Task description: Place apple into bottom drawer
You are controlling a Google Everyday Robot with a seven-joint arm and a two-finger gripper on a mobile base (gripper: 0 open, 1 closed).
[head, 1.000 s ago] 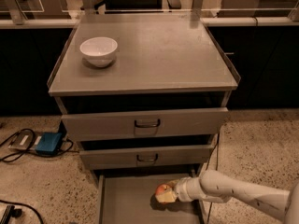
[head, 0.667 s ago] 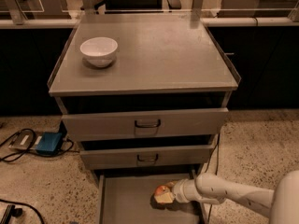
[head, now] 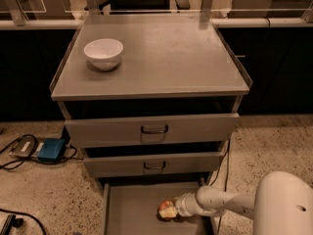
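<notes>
Grey metal bottom drawer stands pulled out beneath the two upper drawers, and toward its right side the gripper, reaching in from the right, has its fingers closed on the red apple low over the drawer floor.

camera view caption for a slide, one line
End effector at the apple inside the open bottom drawer; white bowl on the cabinet top.
</notes>
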